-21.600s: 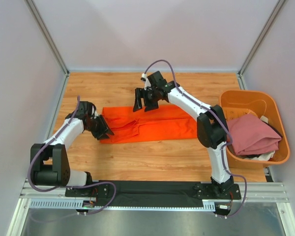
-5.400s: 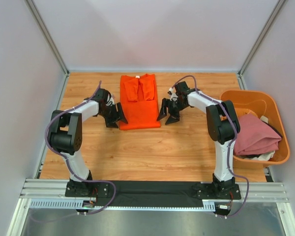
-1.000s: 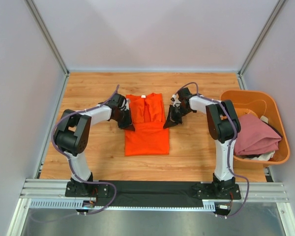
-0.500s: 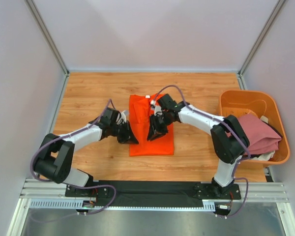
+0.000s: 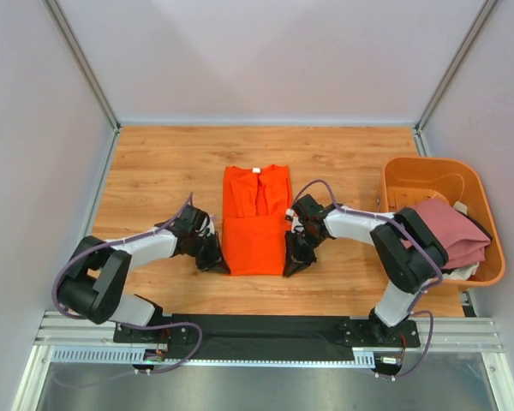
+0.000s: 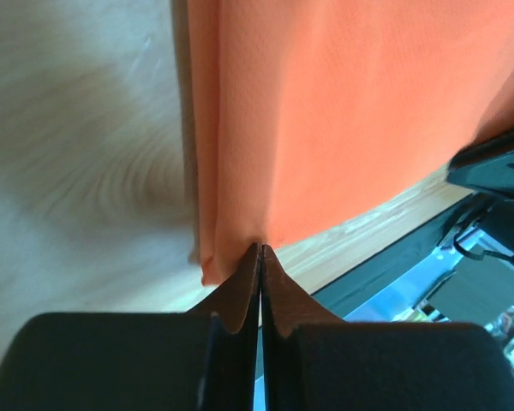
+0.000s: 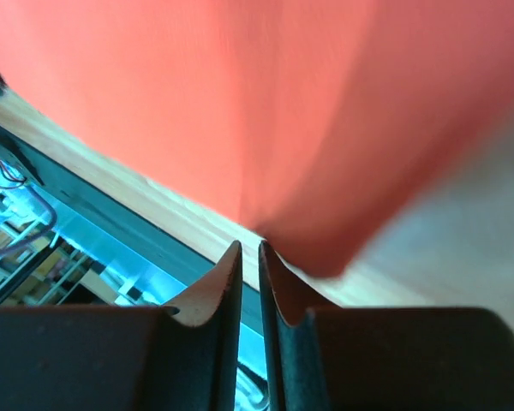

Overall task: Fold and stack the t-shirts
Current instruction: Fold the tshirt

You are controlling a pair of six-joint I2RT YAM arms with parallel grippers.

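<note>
The orange t-shirt (image 5: 255, 235) lies folded at the table's middle, collar to the far side, with a doubled layer over its near half. My left gripper (image 5: 216, 261) sits at the near left corner. In the left wrist view it (image 6: 259, 248) is shut on nothing, at the hem of the orange t-shirt (image 6: 343, 111). My right gripper (image 5: 291, 264) is at the near right corner. Its jaws (image 7: 249, 247) stand a thin slit apart, and the orange t-shirt (image 7: 240, 103) lies just beyond the tips with nothing between them. A pink t-shirt (image 5: 445, 235) rests in the tub.
An orange plastic tub (image 5: 428, 164) stands at the right edge of the table, holding the pink t-shirt and some other cloth. The black base rail (image 5: 265, 330) runs along the near edge, just behind both grippers. White walls enclose the wooden table (image 5: 154, 163).
Both grippers have travelled towards the near edge, ending at the shirt's near corners. The shirt now shows a doubled near half. The right jaws have parted slightly.
</note>
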